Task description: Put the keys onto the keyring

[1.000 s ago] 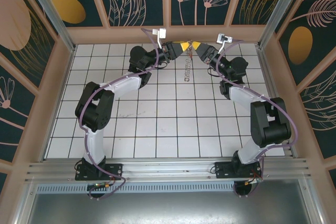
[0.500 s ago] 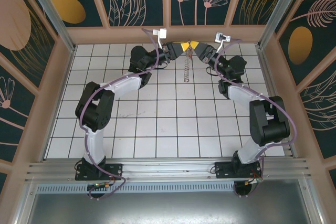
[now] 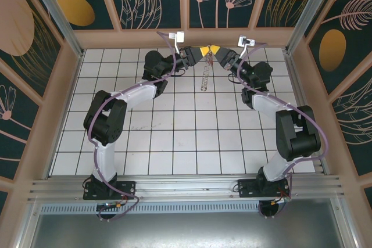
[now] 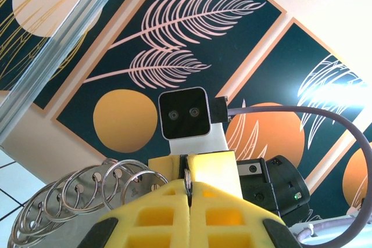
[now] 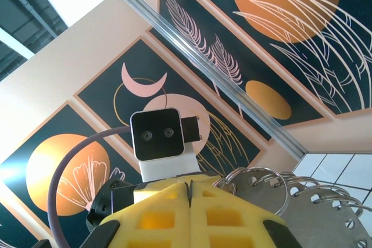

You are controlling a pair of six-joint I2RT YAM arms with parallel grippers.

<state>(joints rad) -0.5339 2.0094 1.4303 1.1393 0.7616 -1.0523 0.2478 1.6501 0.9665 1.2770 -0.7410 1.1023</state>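
At top centre the left gripper (image 3: 201, 51) and right gripper (image 3: 217, 51) meet, both clamped shut on one keyring (image 3: 203, 77). It dangles just below them (silvery loops strung out in a narrow line).

**Keyring, three views.** The keyring (image 3: 204, 75) is seen from above as a narrow hanging strand of small silvery loops. It is suspended just below the point where the yellow fingertips of the left gripper (image 3: 203, 52) and the right gripper (image 3: 215, 51) are brought together. In the left wrist view its wire loops are fanned out just left of the closed fingers, with one loop pinched in the seam between them. In the right wrist view further loops and a flat pale band pierced with holes are seen just right of the closed fingers, though a grip there cannot be confirmed.
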